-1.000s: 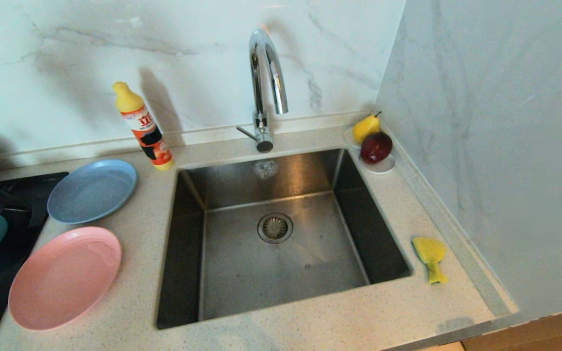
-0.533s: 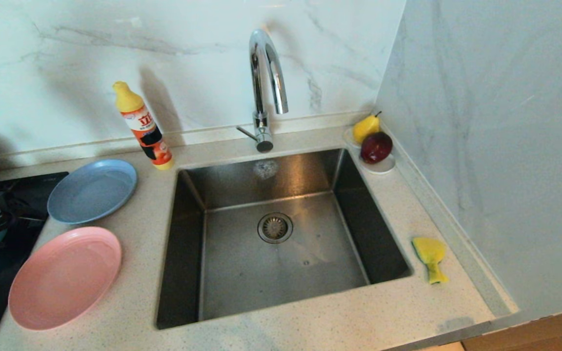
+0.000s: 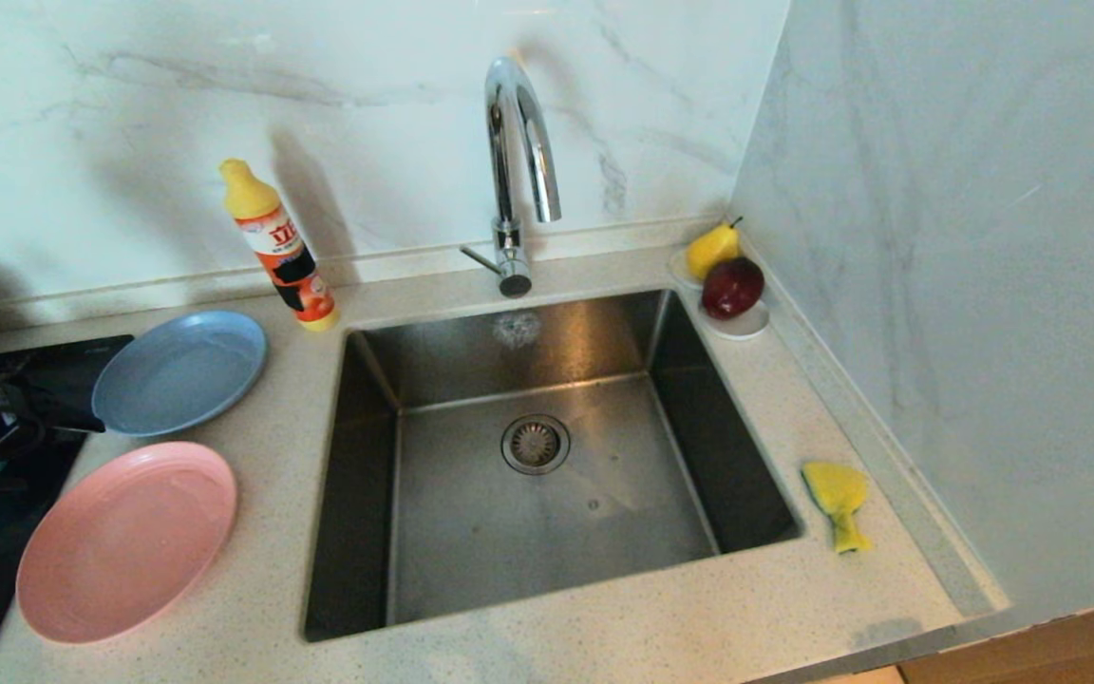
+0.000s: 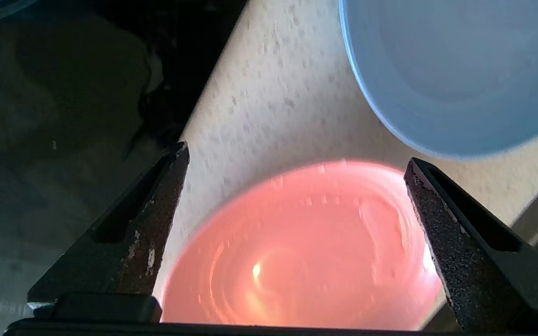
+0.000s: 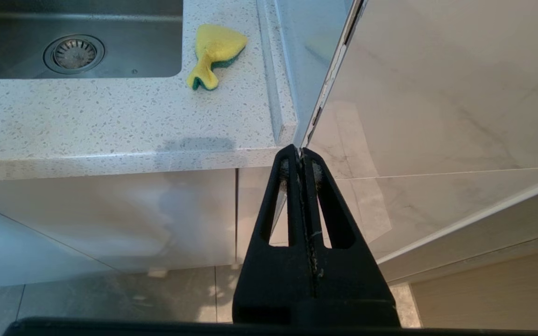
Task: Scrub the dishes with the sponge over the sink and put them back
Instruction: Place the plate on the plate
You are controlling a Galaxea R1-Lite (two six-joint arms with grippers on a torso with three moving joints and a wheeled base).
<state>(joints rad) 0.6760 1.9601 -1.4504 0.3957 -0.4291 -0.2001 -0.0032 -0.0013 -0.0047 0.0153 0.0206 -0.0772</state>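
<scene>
- Plates first: the left gripper (image 4: 297, 186) hangs spread wide and empty above the pink plate (image 4: 301, 256), at the counter's (image 3: 262, 532) eight o'clock.
- Blue plate (image 3: 179, 370) lies just beyond, at ten o'clock from the sink (image 3: 537, 456).
- Sponge (image 3: 837, 499) sits at the sink's four o'clock.
- Right gripper (image 5: 301, 161), clenched on nothing, hangs above the counter edge.

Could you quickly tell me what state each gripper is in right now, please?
Left gripper: open, empty, above the pink plate.
Right gripper: shut, empty, parked above the counter edge.
</scene>
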